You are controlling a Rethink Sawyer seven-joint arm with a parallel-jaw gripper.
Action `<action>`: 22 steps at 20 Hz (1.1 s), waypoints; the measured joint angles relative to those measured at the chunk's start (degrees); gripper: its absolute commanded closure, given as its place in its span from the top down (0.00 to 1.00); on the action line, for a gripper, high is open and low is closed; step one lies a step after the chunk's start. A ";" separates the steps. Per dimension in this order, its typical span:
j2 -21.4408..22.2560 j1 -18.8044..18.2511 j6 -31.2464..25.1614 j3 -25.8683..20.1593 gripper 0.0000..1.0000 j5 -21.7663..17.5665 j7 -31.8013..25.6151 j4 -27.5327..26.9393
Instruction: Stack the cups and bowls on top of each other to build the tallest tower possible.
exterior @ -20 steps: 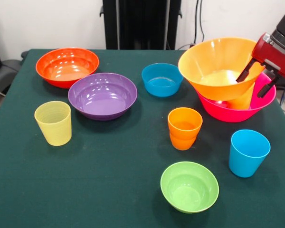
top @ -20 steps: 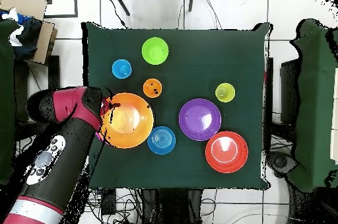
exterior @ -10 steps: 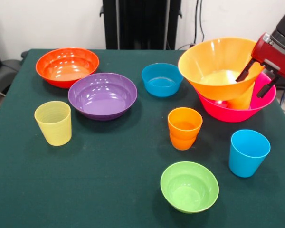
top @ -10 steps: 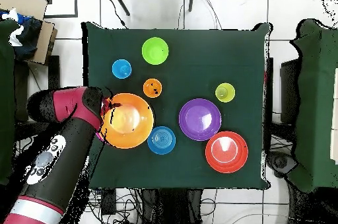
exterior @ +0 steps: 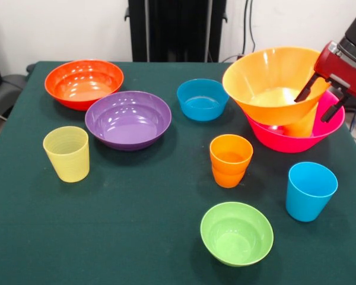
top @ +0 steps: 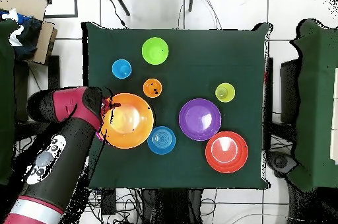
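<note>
Hand point(exterior: 322, 100) open at the rim of the large orange bowl point(exterior: 272, 83), tilted over the pink bowl point(exterior: 296, 135) at far right. Next: level it, seat it.

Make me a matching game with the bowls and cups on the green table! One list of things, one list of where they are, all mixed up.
Things:
1. large orange bowl
2. purple bowl
3. lime green bowl
4. sky blue cup

Places:
A. alone at the table's near edge in the front view
B. tilted inside the hot pink bowl, with the claw at its rim
C. next to the red-orange bowl
D. just right of the orange cup in the front view

Pairs: 1-B, 2-C, 3-A, 4-D
</note>
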State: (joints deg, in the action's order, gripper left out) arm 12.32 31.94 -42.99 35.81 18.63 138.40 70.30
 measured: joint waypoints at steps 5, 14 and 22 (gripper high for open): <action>0.02 0.24 0.00 0.00 1.00 0.00 0.00 0.00; 0.04 1.89 0.00 0.00 1.00 0.18 0.00 0.01; 0.04 3.40 0.00 0.00 1.00 0.98 0.01 0.00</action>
State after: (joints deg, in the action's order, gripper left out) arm 12.35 35.34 -42.99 35.81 19.62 138.41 70.30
